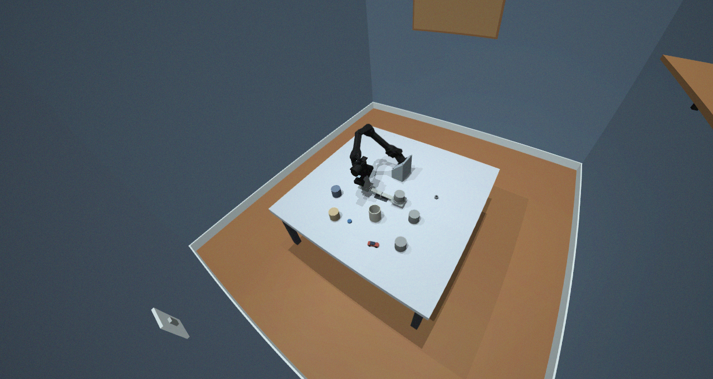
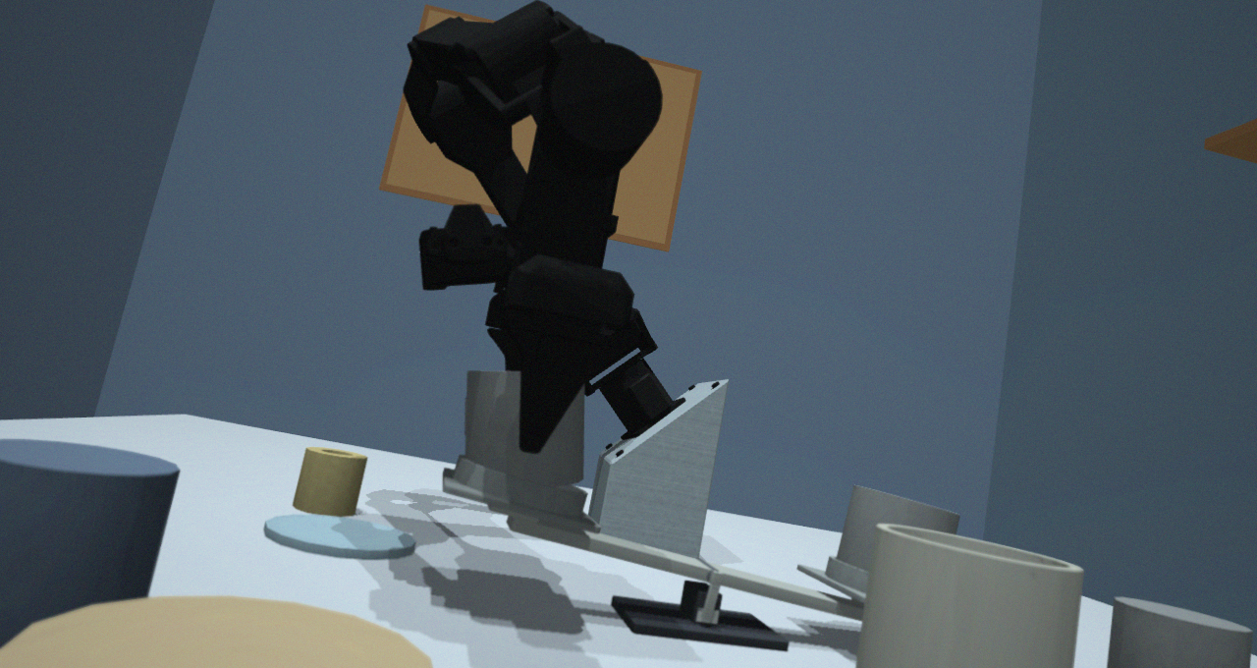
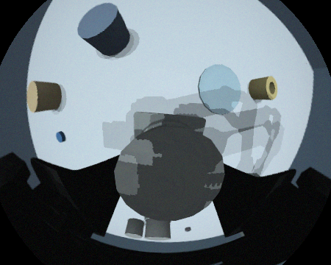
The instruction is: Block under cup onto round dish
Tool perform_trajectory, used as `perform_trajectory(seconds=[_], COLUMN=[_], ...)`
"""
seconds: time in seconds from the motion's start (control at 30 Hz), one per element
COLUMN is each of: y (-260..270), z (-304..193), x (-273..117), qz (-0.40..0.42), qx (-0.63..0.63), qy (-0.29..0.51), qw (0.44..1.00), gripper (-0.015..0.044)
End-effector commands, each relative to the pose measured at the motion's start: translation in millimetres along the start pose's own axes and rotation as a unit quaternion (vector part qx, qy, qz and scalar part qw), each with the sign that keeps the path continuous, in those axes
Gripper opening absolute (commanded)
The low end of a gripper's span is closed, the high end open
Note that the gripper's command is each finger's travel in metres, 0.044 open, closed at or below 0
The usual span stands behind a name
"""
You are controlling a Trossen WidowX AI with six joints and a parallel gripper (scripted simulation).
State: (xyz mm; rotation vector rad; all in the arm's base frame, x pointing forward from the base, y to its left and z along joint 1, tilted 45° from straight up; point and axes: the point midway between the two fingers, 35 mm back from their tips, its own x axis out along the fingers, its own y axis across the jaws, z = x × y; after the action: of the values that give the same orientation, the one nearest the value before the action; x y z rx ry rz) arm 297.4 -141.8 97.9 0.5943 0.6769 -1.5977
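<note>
The grey cup [image 2: 492,431] sat pinched in the black pincer [image 2: 537,417], its lower edge close over the raised end pan of the balance [image 2: 645,551]; from the exterior view it was hard to tell whether it had cleared that pan. The beam tilted, with the 2nd cup [image 2: 888,528] riding low on the far pan. No block showed in any view, probably because the held cup screened it.

To do the lift well, the cup should go straight up until its rim clears whatever lies beneath, then swing away from the round dish [image 2: 338,533], never over it, and well apart from the 2nd cup.

The cup was a plain matte cylinder with a flat top, filling the wrist view as a dull grey disc [image 3: 170,172]. The dish was a thin, pale blue, smooth disc lying flat on the white worktop [image 1: 448,227], just beside a short ochre ring-shaped cylinder [image 2: 329,479]. The beam was slim grey bar stock on a black base.
</note>
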Motion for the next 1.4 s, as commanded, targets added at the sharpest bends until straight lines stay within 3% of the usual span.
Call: perform_trajectory(seconds=[0.0, 1.37], y=[4.8, 0.8], z=[1.8, 1.2], x=[-8.7, -61.1], qz=[0.009, 0.008], qx=[0.006, 0.006], qy=[-0.002, -0.003], qw=[1.000, 1.000], gripper=[0.0000, 0.0000])
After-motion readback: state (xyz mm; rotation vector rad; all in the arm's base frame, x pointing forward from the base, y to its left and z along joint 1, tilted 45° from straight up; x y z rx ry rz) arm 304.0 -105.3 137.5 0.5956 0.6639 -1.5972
